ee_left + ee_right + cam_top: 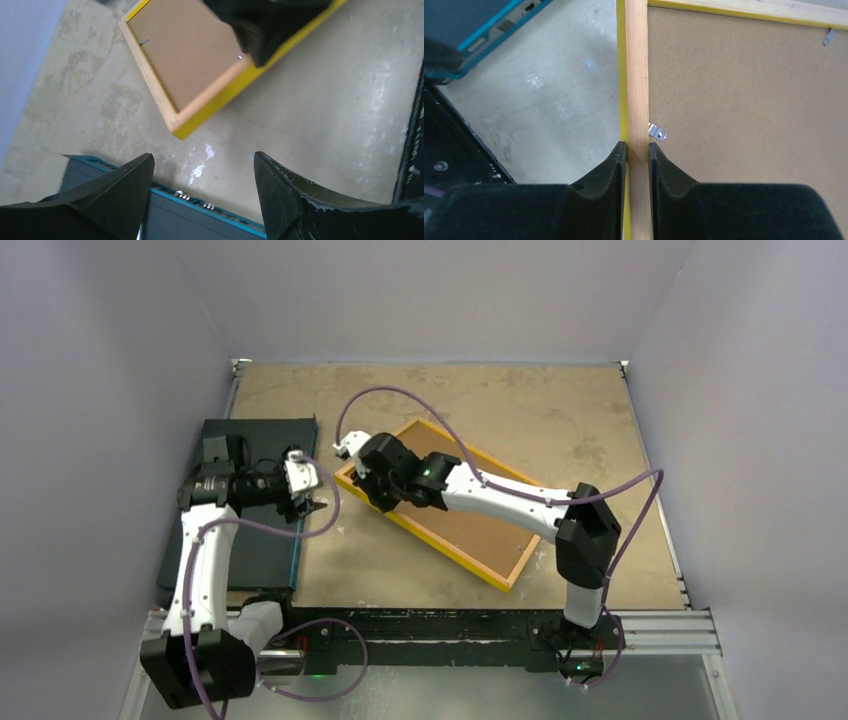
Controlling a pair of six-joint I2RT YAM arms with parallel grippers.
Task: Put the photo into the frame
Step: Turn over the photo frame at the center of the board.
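Note:
The yellow frame (503, 582) is back side up, its left end held up off the table by my right gripper, at an angle, with a plain brown backing board (480, 525) filling it. My right gripper (362, 480) is at its far-left corner region, shut on the frame's wooden side rail (636, 75), one finger outside and one inside on the board (749, 100). A small metal tab (656, 133) sits just beyond the fingertips. My left gripper (318, 503) hovers open over bare table left of the frame (220, 102), holding nothing. The photo is not in view.
A flat black panel (250, 550) with a teal edge (200, 220) lies at the left, just under my left arm. Grey walls close in the table on three sides. A purple cable loops over the frame's far end.

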